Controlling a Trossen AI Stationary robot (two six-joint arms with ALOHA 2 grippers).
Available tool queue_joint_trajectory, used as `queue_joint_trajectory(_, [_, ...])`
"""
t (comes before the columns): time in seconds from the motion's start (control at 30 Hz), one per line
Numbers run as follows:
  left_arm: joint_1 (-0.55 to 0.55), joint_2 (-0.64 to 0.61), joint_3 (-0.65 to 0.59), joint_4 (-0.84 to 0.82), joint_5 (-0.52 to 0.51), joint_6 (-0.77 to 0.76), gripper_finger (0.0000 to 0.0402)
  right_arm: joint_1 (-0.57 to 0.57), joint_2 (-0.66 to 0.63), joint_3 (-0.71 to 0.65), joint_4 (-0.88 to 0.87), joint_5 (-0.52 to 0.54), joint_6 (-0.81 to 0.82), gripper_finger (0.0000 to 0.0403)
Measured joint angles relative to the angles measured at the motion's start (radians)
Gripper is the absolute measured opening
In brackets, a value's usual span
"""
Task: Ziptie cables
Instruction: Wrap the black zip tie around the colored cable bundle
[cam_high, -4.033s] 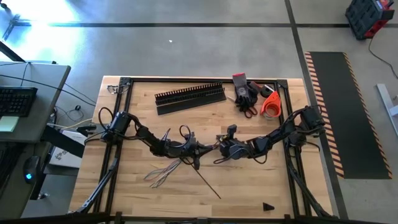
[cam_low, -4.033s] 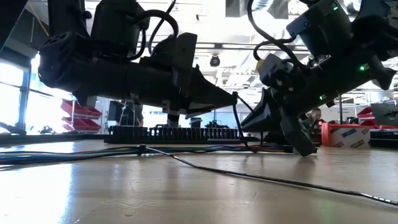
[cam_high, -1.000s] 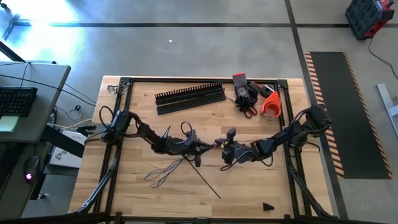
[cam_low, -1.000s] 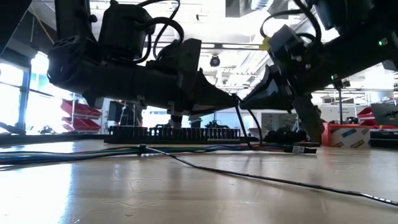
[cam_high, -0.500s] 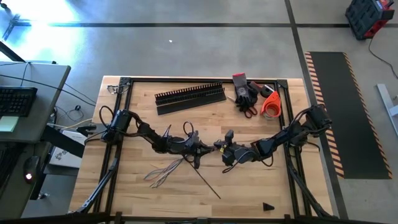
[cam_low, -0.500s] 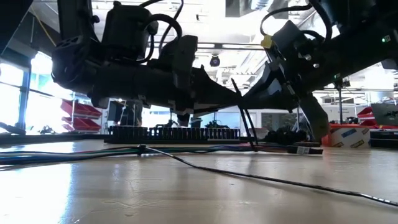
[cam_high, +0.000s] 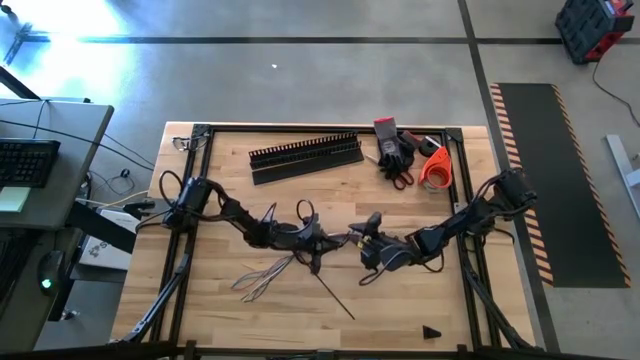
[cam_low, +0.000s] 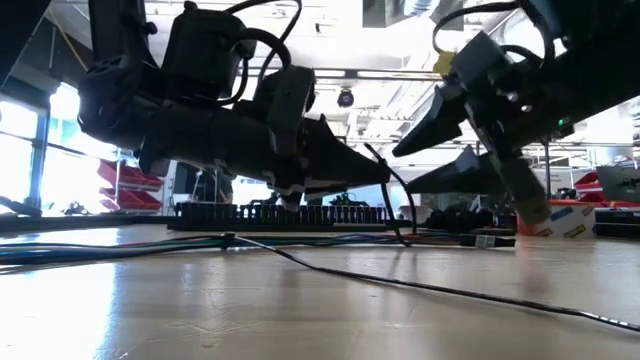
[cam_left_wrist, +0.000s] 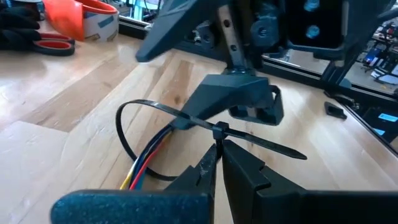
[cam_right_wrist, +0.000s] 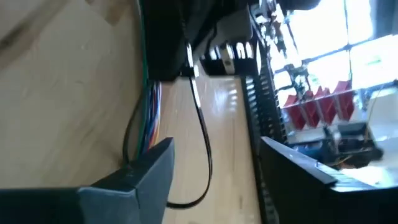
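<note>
Mid-frame in the high view, the left gripper (cam_high: 322, 241) was clamped on a black ziptie (cam_left_wrist: 186, 118) looped around the cables (cam_high: 268, 272), which trailed toward the lower left. Just right of it, the right gripper (cam_high: 362, 238) hung with fingers apart.

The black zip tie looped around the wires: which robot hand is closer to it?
Left. The left gripper pinches the zip tie at its head, beside the cables. The right gripper is open, just off the loop, not touching it.

Right gripper (cam_right_wrist: 214, 171) jaws spread before looped zip tie (cam_right_wrist: 202, 134) around cables (cam_right_wrist: 152, 118)
</note>
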Motion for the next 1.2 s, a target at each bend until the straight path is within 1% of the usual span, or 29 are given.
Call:
queue_joint_trajectory(0.07, [-0.003,0.0,0.0,0.0,-0.006,0.0,0.0,-0.001,-0.002,0.0,-0.045,0.038,0.064,0.0222])
queue_joint_trajectory(0.17, [-0.003,0.0,0.0,0.001,-0.007,0.0,0.0,-0.014,-0.002,0.0,-0.071,0.111,0.121,0.0211])
queue_joint_trajectory(0.23, [-0.003,0.0,0.0,0.001,-0.007,0.0,0.0,-0.025,-0.003,0.0,-0.077,0.101,0.133,0.0197])
queue_joint_trajectory(0.3, [-0.003,0.0,0.0,0.001,-0.008,0.0,0.0,-0.036,-0.003,0.0,-0.085,0.048,0.134,0.0179])
queue_joint_trajectory(0.37, [-0.003,0.0,0.0,0.004,-0.008,0.0,0.0,-0.046,-0.003,0.0,-0.083,-0.013,0.134,0.0154])
queue_joint_trajectory(0.43, [-0.003,0.0,0.0,0.006,-0.009,-0.006,0.0,-0.054,-0.003,0.0,-0.084,-0.055,0.134,0.0121])
queue_joint_trajectory(0.57, [-0.003,0.0,0.0,0.006,-0.024,-0.01,0.0,-0.06,-0.003,0.0,-0.083,-0.075,0.135,0.0036])
queue_joint_trajectory(0.63, [-0.003,0.0,0.0,0.006,-0.025,-0.018,0.0,-0.06,-0.003,0.0,-0.082,-0.077,0.122,0.001])
queue_joint_trajectory(0.87, [0.01,0.0,0.0,0.006,-0.021,-0.086,0.0,-0.06,-0.003,0.0,-0.051,-0.081,0.085,0.0001])
queue_joint_trajectory(1.0, [0.023,0.0,0.0,0.005,0.017,-0.132,0.0,-0.051,-0.003,0.0,0.001,-0.083,0.023,0.0])
queue_joint_trajectory(1.07, [0.03,0.0,0.0,0.005,0.033,-0.148,0.0,-0.041,-0.003,0.0,0.006,-0.111,-0.015,0.0])
queue_joint_trajectory(1.2, [0.049,0.0,0.0,0.006,0.054,-0.16,0.0,-0.027,-0.003,0.013,-0.002,-0.182,-0.029,0.0])
